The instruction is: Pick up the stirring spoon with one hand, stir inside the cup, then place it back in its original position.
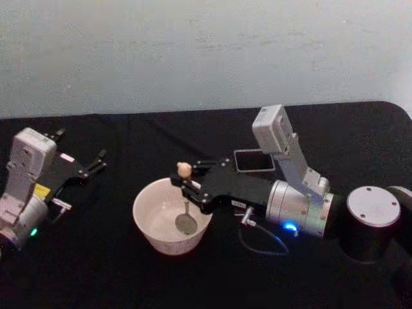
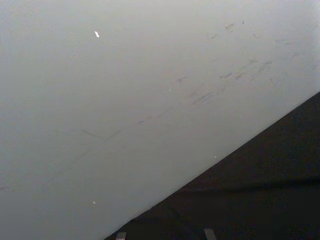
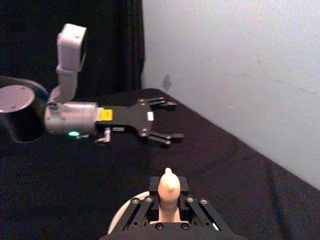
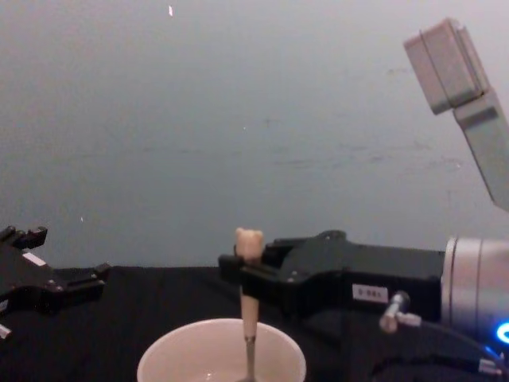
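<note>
The cream cup stands at the middle of the black table. My right gripper reaches over its rim from the right and is shut on the stirring spoon. The spoon stands upright, its bear head above the fingers and its shiny bowl down inside the cup. In the chest view the spoon hangs from the right gripper into the cup. In the right wrist view the bear head pokes up between the fingers. My left gripper rests open at the far left, away from the cup.
A dark grey square holder sits behind my right arm, right of the cup. A pale wall runs along the table's back edge. A thin cable loops above the table under the right wrist. The left gripper shows open across the table.
</note>
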You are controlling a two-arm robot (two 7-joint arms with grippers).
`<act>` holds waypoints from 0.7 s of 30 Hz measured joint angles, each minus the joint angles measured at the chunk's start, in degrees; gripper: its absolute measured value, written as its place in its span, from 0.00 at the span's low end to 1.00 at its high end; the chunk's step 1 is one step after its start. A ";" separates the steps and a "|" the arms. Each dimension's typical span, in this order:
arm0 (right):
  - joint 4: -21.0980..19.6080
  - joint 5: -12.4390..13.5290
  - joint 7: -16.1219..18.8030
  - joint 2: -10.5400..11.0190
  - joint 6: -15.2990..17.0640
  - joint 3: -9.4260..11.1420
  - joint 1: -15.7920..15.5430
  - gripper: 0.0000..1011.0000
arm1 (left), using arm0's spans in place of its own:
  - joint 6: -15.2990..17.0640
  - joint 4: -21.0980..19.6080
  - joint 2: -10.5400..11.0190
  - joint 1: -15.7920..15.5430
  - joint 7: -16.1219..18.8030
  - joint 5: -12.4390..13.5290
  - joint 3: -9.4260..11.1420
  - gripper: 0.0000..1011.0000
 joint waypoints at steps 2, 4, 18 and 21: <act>-0.25 0.08 0.17 0.14 0.10 -0.31 -0.17 0.21 | 0.00 0.00 0.00 0.00 0.00 0.00 0.00 0.99; -0.49 0.15 0.36 0.15 0.27 -0.86 -0.32 0.21 | 0.00 0.00 0.00 0.00 0.00 0.00 0.00 0.99; 1.20 -0.32 -0.12 -2.98 0.70 -3.67 1.10 0.21 | 0.00 0.00 0.00 0.00 0.00 0.00 0.00 0.99; 2.36 -0.70 -0.63 -3.98 0.52 -3.85 2.00 0.21 | 0.00 0.00 0.00 0.00 0.00 0.00 0.00 0.99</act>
